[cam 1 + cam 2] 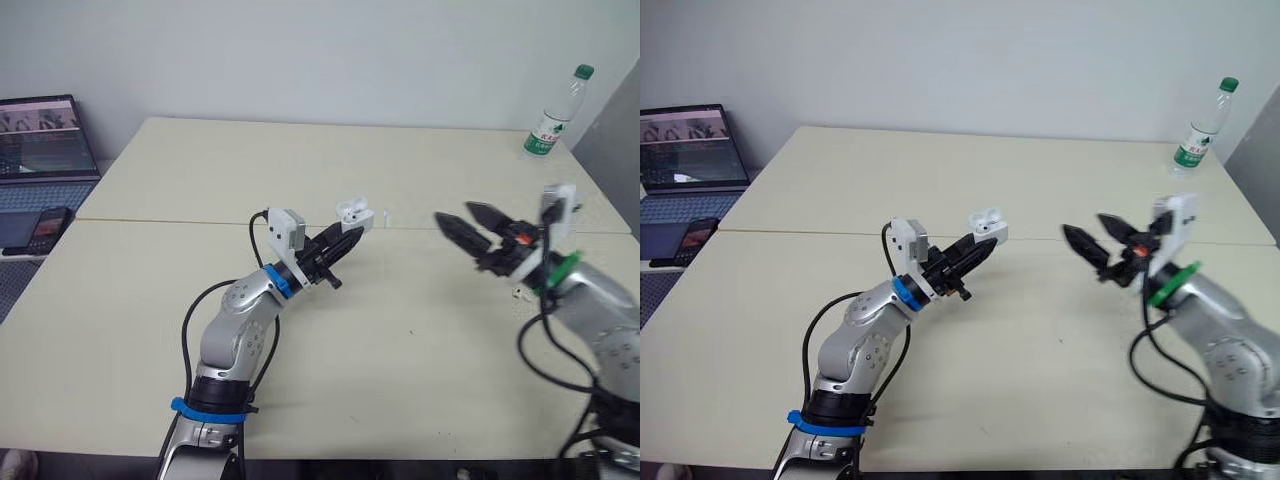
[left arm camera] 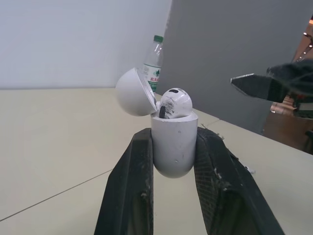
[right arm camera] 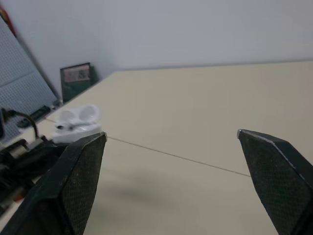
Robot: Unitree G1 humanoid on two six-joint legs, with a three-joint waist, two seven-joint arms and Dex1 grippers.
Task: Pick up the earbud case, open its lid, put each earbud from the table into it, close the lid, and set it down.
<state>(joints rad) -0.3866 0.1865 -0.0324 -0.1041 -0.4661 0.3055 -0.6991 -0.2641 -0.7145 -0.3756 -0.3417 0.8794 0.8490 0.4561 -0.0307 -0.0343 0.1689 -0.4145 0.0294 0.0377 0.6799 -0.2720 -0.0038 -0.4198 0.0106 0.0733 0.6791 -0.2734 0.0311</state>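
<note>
The white earbud case [image 2: 173, 142] is held above the table [image 1: 400, 330] with my left gripper [image 1: 348, 232] shut on its body. Its lid [image 2: 134, 93] is swung open. One white earbud [image 2: 175, 102] sits in the case, its head sticking out of the top. My right gripper [image 1: 456, 213] hovers open to the right of the case, fingertips pointing toward it with nothing between them. The right wrist view shows the case [image 3: 76, 125] ahead and apart from the fingers. A tiny white speck [image 1: 386, 215] lies on the table near the case; too small to tell what it is.
A clear bottle with a green cap [image 1: 553, 115] stands at the table's far right corner. A laptop [image 1: 45, 140] and a phone [image 1: 45, 228] lie on a surface off the table's left edge. A seam [image 1: 180, 221] runs across the table.
</note>
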